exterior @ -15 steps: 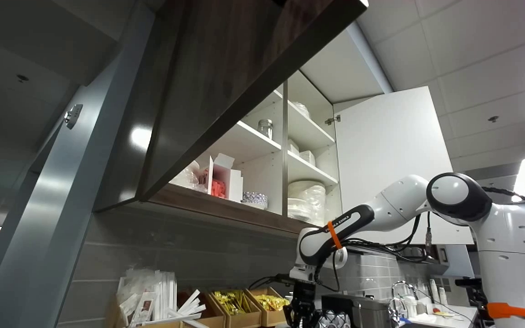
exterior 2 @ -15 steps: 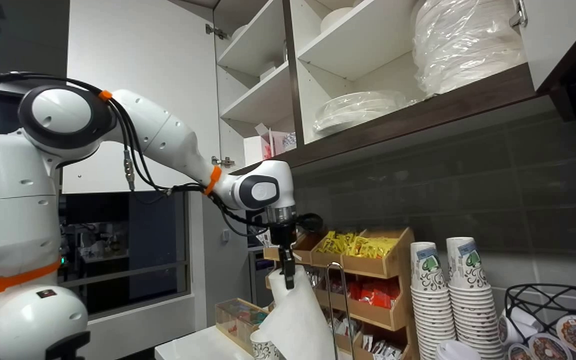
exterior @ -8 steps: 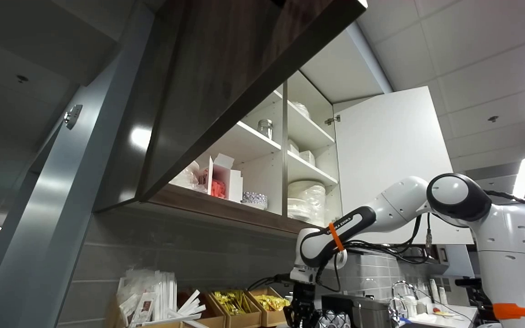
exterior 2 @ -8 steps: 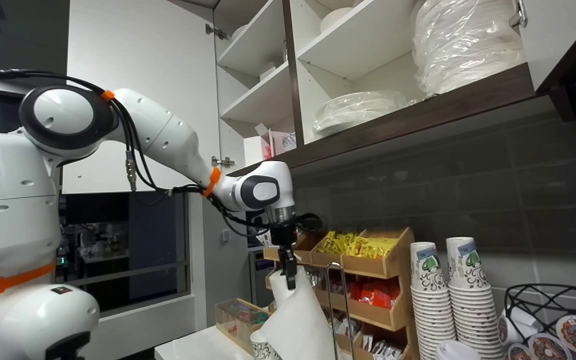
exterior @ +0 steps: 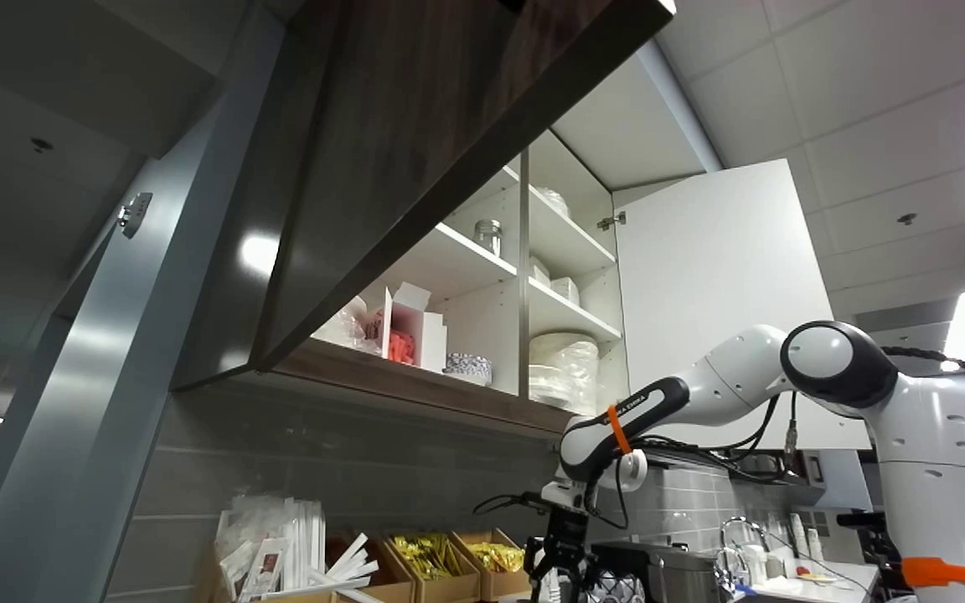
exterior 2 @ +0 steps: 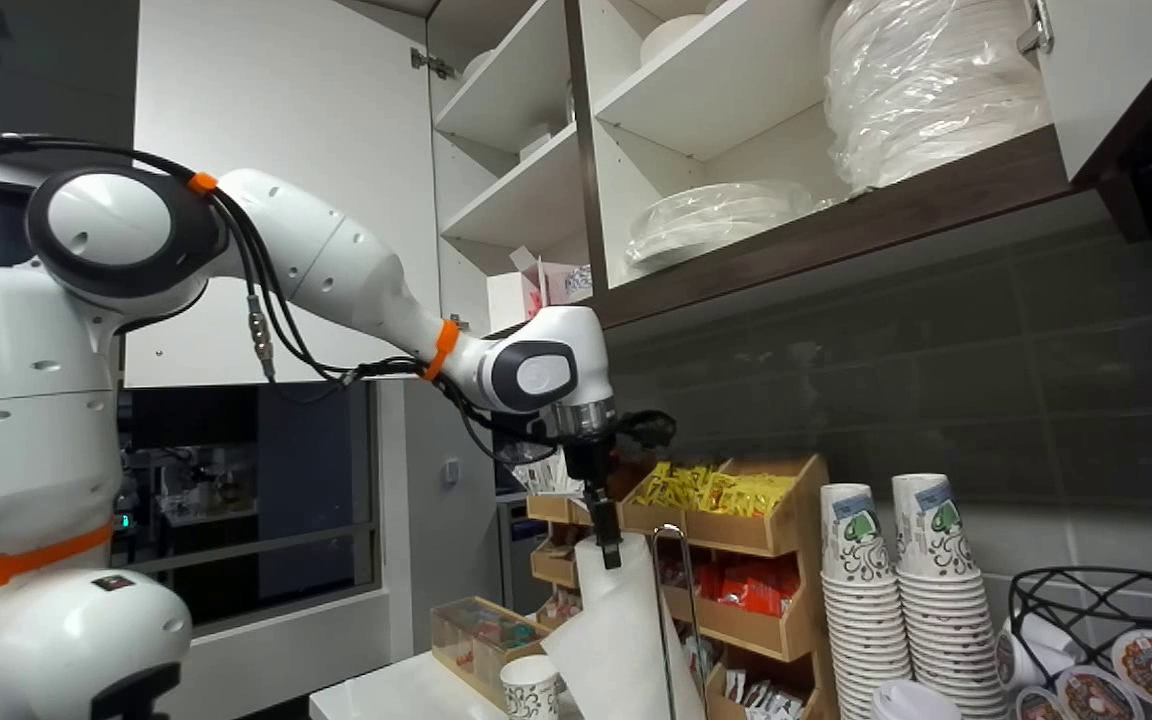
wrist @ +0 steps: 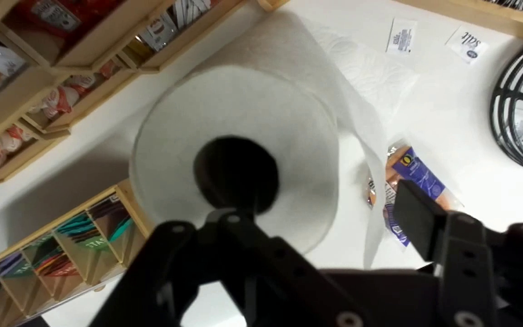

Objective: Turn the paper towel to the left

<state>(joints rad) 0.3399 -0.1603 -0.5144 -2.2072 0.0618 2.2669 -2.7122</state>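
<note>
The paper towel (wrist: pixel 261 109) is a white roll seen from above in the wrist view, its dark core facing up and a loose sheet hanging on its right side. My gripper (wrist: pixel 332 206) stands open over it. One finger (wrist: pixel 243 227) reaches the core's edge, where its tip blends into the dark hole, so its depth is hidden. The opposite pad (wrist: pixel 418 218) is outside the roll, past the loose sheet. In an exterior view the roll (exterior 2: pixel 626 640) leans slightly, with the gripper (exterior 2: pixel 609 553) at its top. In an exterior view the gripper (exterior: pixel 556 578) is cut by the lower edge.
A thin metal loop (exterior 2: pixel 673 530) rises close beside the roll. Around it are a wooden packet organizer (exterior 2: pixel 766 640), a paper cup (exterior 2: pixel 530 685), a tea box (wrist: pixel 57 263), stacked cups (exterior 2: pixel 866 620), a black wire basket (wrist: pixel 506 104) and a purple snack packet (wrist: pixel 418 175). Cabinets overhang.
The jaws have spread. In an exterior view my gripper and the roll's top have shifted right, the roll leans less, and more of the paper cup shows.
</note>
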